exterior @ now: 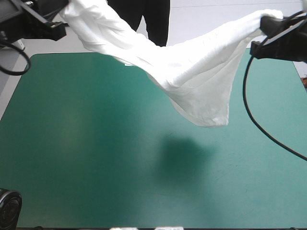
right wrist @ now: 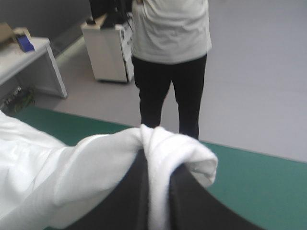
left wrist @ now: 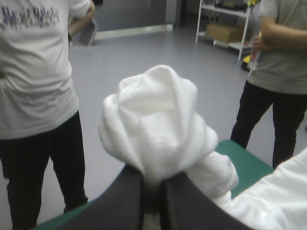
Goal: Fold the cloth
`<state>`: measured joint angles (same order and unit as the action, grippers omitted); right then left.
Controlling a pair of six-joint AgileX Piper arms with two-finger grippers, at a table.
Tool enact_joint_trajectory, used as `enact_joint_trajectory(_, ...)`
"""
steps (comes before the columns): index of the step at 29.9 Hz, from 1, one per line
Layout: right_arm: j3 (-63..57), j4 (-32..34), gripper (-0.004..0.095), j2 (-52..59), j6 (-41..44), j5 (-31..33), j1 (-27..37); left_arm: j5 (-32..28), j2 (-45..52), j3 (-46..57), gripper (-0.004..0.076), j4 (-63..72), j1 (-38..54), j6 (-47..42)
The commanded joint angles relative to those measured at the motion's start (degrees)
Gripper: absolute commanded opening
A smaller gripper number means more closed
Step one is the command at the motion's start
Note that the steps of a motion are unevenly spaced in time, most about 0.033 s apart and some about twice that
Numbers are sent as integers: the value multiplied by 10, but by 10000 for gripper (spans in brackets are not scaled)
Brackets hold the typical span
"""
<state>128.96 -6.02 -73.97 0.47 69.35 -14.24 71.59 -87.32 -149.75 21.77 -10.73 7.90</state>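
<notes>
Hanging in the air between the two raised arms, the T-shirt (exterior: 192, 72) is clear of the table (exterior: 72, 153) and touches its teal-green cover nowhere that the high view shows; one bunched end is gripped by the left gripper (exterior: 61, 14) above the table's far left corner, the other by the right gripper (exterior: 264, 21) above the far right corner; between them the white cloth runs as a slack, twisted band that sags toward the middle, and from the sag a loose flap droops to a blunt, rounded lower edge right of the table's centre; a soft dark shadow (exterior: 184, 155) lies on the cover below that flap, nearer the robot. Seen from the left wrist, the black fingers (left wrist: 201, 211) stand pressed almost together with only a thin seam between them, pinched on a thick wad of the T-shirt that swells out ahead of their tips in rounded folds; more of the white cloth trails off to one side of the gripper, over a corner of the teal-green cover. Seen from the right wrist, that gripper's fingers (right wrist: 127, 206) likewise sit nearly together, a strip of cloth squeezed between them and a rolled lip of fabric curling over their tips; the rest of the garment spreads away beside the gripper, with the cover's far edge beyond it.
</notes>
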Motion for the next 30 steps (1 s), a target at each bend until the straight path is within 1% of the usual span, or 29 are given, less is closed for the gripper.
enact_joint_trajectory(1,78,-11,-17,13,-10,-41,4,5,19,-66,-10,24,0,-13)
enact_joint_trajectory(5,134,-24,-17,13,-10,-38,4,-27,33,-96,-10,27,0,-23)
enact_joint_trajectory(7,148,-24,-17,13,-10,-28,4,-30,39,-98,-10,26,0,-23)
enact_joint_trajectory(9,151,-24,-17,13,-10,-9,4,-25,44,-99,-10,23,0,-23)
enact_joint_trajectory(11,150,-24,-17,12,-5,22,4,-10,44,-99,-10,16,0,-23)
enact_joint_trajectory(13,136,-27,-17,12,-1,22,4,23,37,-99,-10,-4,0,-26)
enact_joint_trajectory(15,118,-29,-17,13,4,22,4,22,35,-86,-10,-2,0,-41)
enact_joint_trajectory(17,89,-31,-17,13,22,22,4,22,34,-56,-10,-4,0,-37)
enact_joint_trajectory(21,-2,-57,-17,17,23,22,4,23,39,48,-10,-2,0,-38)
enact_joint_trajectory(25,-117,-59,-17,20,23,20,4,22,43,205,-10,-7,0,-35)
enact_joint_trajectory(27,-180,-52,-17,16,19,-6,4,13,36,275,-10,-16,0,-31)
enact_joint_trajectory(30,-274,-44,-17,3,17,-67,4,-21,15,372,-10,-38,0,-25)
